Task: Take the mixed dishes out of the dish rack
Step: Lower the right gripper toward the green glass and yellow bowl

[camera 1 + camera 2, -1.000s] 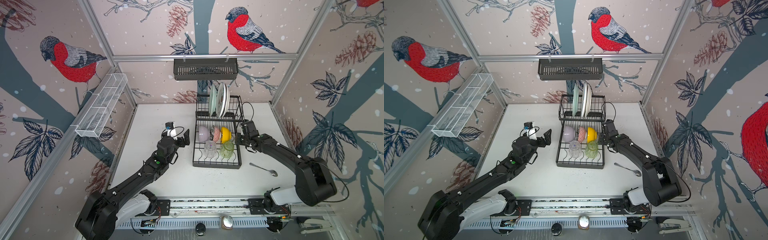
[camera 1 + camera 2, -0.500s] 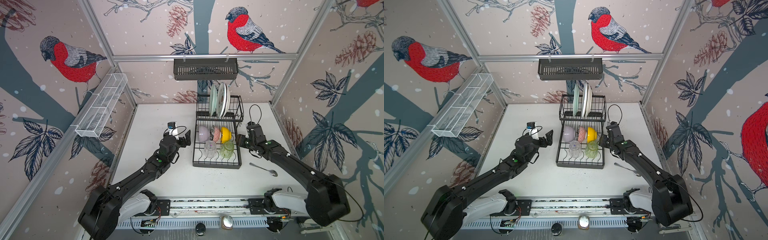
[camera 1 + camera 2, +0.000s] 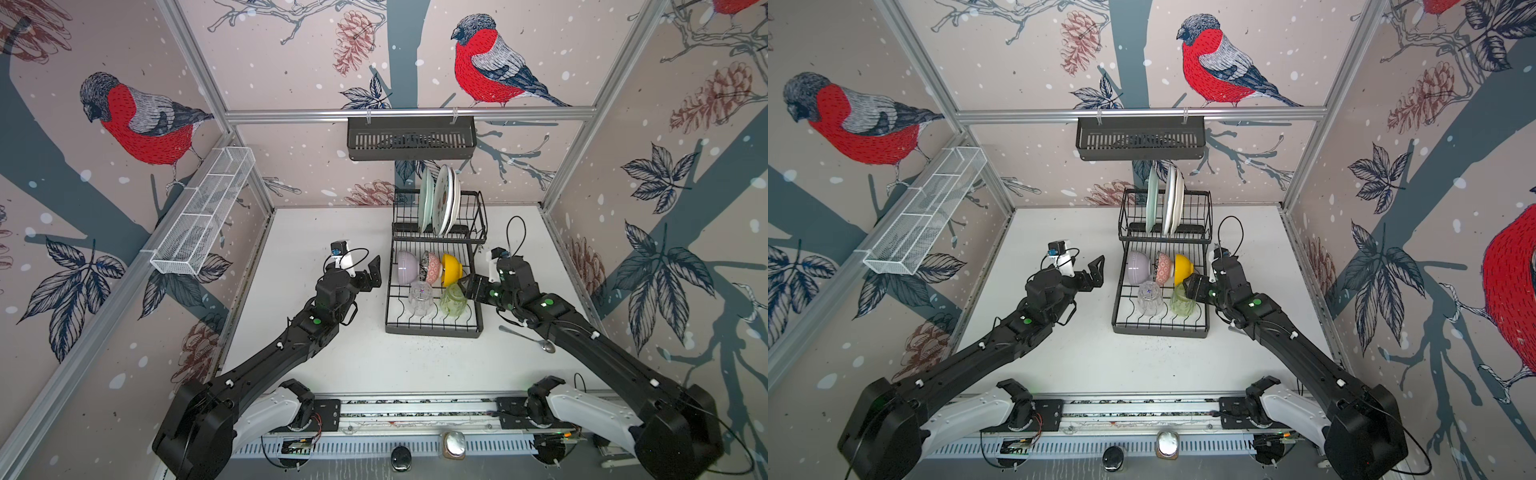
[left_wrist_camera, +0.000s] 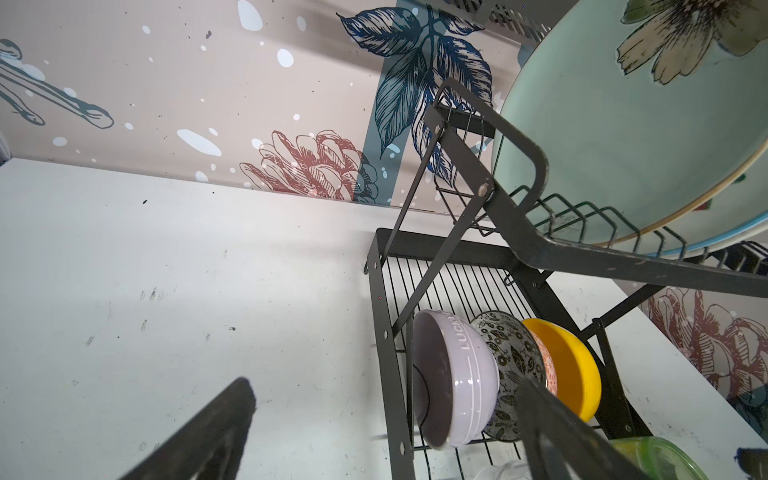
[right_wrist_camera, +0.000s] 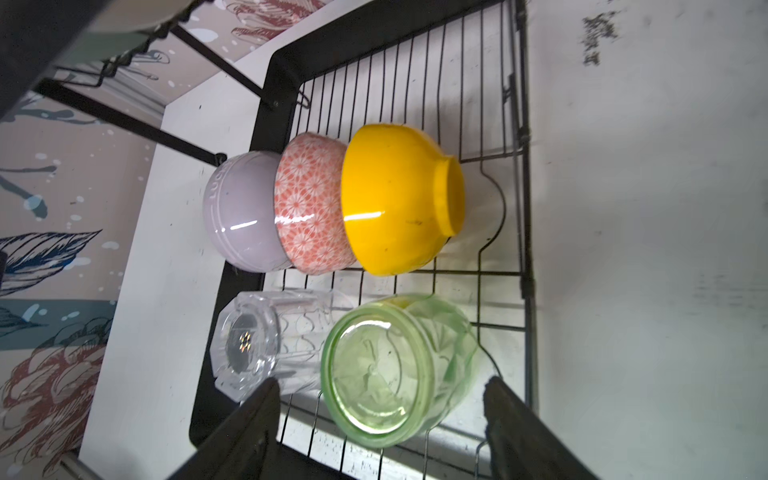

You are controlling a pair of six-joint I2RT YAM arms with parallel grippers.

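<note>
Only the right wrist view shows the right hand (image 5: 380,390) open, a finger on either side of the upside-down green glass (image 5: 386,370) and not closed on it. The glass stands beside the clear glass (image 5: 257,340), low in the dish rack (image 3: 434,330) near its right edge. The left wrist view alone shows the left hand (image 4: 384,386) spread wide and empty, facing the lilac bowl (image 4: 453,378) beneath the pale green plate (image 4: 623,137). In a top view, bare worktop (image 3: 332,357) lies left of the rack and a spoon (image 3: 547,345) lies to its right.
</note>
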